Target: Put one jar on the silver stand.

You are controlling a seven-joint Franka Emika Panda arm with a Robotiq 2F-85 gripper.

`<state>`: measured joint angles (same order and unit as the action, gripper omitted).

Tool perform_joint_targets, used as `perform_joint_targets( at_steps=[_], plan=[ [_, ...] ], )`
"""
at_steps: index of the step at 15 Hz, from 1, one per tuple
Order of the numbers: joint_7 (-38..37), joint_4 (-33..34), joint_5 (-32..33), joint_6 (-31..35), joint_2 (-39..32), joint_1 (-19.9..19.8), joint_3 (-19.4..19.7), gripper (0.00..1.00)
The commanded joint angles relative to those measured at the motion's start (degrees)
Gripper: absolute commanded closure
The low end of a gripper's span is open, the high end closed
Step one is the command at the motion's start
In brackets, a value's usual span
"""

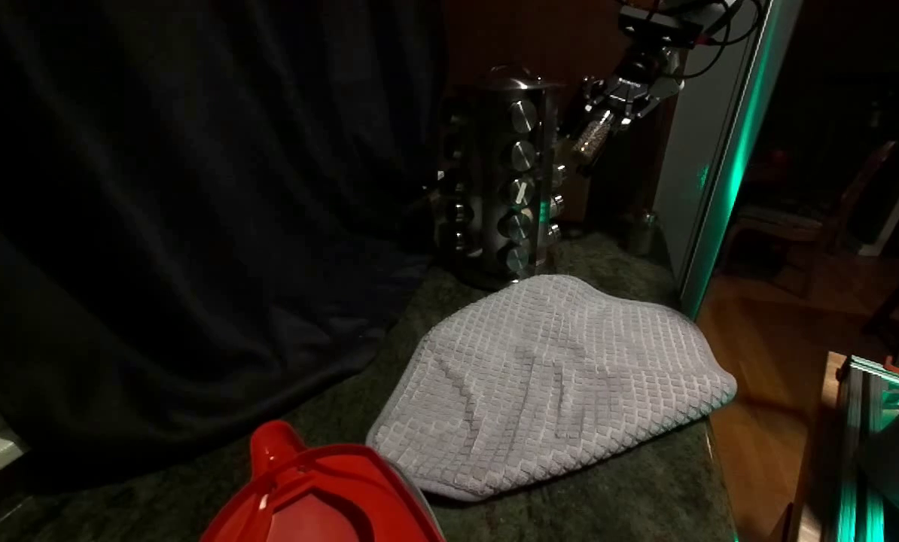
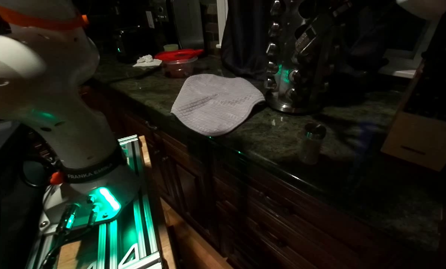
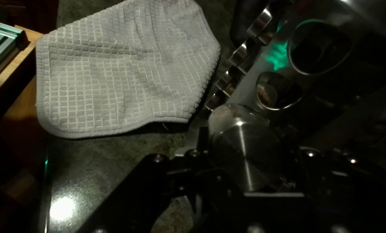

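Note:
The silver stand point(image 1: 487, 173) is a tall shiny rack standing upright on the counter, with several lidded jars in its tiers. It also shows in an exterior view point(image 2: 287, 80) and the wrist view point(image 3: 267, 63), where two round openings face me. My gripper point(image 1: 609, 111) is shut on a clear jar point(image 1: 592, 138) with tan contents, tilted, in the air beside the stand's upper part. In the wrist view the jar's silver lid point(image 3: 244, 152) sits between the fingers. A second jar point(image 2: 312, 144) with a metal lid stands upright on the counter near its edge.
A grey cloth point(image 1: 555, 384) lies in front of the stand's base. A red-lidded container point(image 2: 180, 65) sits farther along the counter. A brownish block point(image 2: 421, 140) stands beyond the second jar. A dark curtain point(image 1: 193, 226) hangs beside the stand.

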<state>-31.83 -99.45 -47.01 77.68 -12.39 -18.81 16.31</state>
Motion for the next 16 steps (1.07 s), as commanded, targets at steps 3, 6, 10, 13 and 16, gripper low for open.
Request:
perform_joint_targets(
  at_steps=[3, 6, 10, 13, 16],
  plan=[
    [4.2, -4.2, -8.1, -4.2, 0.5, -2.2, 1.7, 0.76],
    [3.9, -5.3, -11.6, -6.3, -0.7, -2.7, 2.2, 0.76],
    [3.5, -6.4, -14.2, -6.2, -2.2, -2.2, 2.2, 0.76],
    [3.6, -6.8, -15.9, -6.1, -3.2, -2.1, 2.2, 0.76],
    [3.6, -6.6, -17.7, -6.8, -4.0, -2.4, 2.2, 0.76]
  ],
)
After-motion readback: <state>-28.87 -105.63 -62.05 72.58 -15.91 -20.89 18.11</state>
